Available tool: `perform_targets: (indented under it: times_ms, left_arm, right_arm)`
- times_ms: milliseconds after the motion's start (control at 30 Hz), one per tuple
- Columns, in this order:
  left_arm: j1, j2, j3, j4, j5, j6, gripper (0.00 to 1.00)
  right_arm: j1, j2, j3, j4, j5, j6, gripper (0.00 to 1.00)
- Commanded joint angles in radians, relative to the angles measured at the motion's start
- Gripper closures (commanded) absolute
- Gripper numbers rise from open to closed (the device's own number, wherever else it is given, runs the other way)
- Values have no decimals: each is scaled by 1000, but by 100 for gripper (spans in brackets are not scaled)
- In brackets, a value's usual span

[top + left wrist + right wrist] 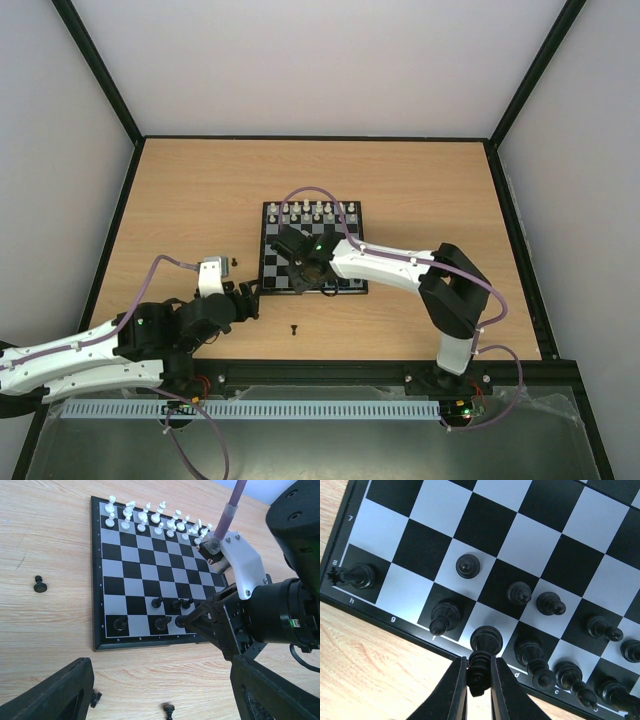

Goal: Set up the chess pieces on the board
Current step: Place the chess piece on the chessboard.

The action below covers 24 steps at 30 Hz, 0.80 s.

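As the tall black chess piece (485,639) is clamped in the right gripper (479,685) on the back row at the black-and-grey chequered board's (485,525) near edge, placing is judged under way; a clean release is needed. The left gripper (247,296) is spread apart.

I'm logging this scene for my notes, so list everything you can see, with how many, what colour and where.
board: one, black and pale grey, mid table.
white chess pieces: two rows, white, board's far side.
black chess pieces: several, black, board's near rows.
loose pieces: three, black, on the table left of and before the board.
held piece: one, black, at the board's near edge.
table: one, light wood.
left gripper: open, above the table by the board's near left corner.
right gripper: shut on the held piece.
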Motion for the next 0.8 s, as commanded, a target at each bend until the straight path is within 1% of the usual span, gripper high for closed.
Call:
perform_targets:
  times_ms: [0,300,500,633,767]
  left_arm:
    - [9,0,-8,18,-11,24,22]
    - [23,13,-9,39,6,46,22]
    - [26,11,-9,43,12,50,22]
    - [28,10,-10,46,15,52,22]
    - [27,12,-10,51,15,53,22]
  right_arm:
    - [-16,32,4,-5,-20,-19,99]
    - [-25,49,8,-9,-38,-29,97]
    - [-28,56,1,-4,-50,-31,93]
    - [-32,57,1,-3,-54,-31,92]
    - [-33,52,1,-8,-53,-30,89]
